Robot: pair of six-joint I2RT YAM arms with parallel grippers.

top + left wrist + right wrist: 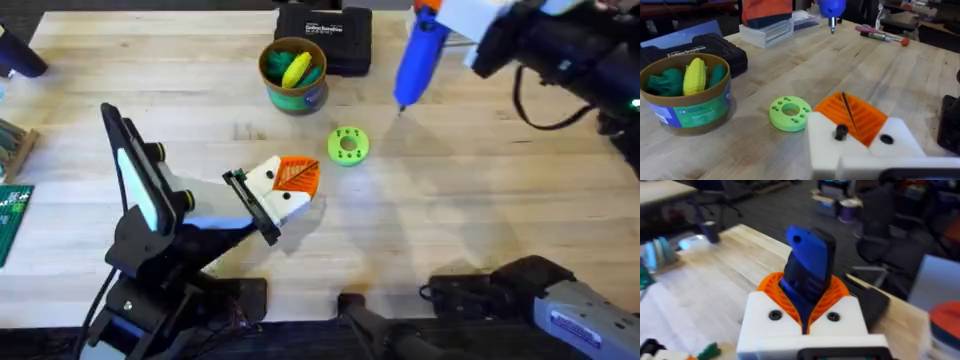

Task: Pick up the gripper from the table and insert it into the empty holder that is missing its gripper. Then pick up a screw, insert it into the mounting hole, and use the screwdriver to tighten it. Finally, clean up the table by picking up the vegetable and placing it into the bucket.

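Right pincer (440, 22): it was raised over the far right part of the bench, its white fingers with orange ribbed pads (771, 286) clamped on the screwdriver.
Screwdriver (418, 58): blue, held roughly upright and slightly tilted, its thin metal bit pointed down above the bench, beyond the lime-green ring disc and apart from it; in the right wrist view the blue body (807, 267) sat between the two pads.
Left pincer (285, 187): it was low over the middle of the bench, near the ring disc; its jaws were shut.
Orange ribbed pad (852, 117): it sat against the white finger block (850, 150) of the left pincer, with a thin dark gap where it met the other pad and two dark screw holes in the white block below it.
Lime-green ring disc (348, 145): it lay flat on the bench between the bucket and the left pincer, touching neither.
Bucket (293, 92): it stood upright at the far middle of the bench, just in front of a black case (325, 37); inside were a yellow toy corn (694, 75) and green toy vegetables (667, 82).
Bench (450, 210): light wooden planks.
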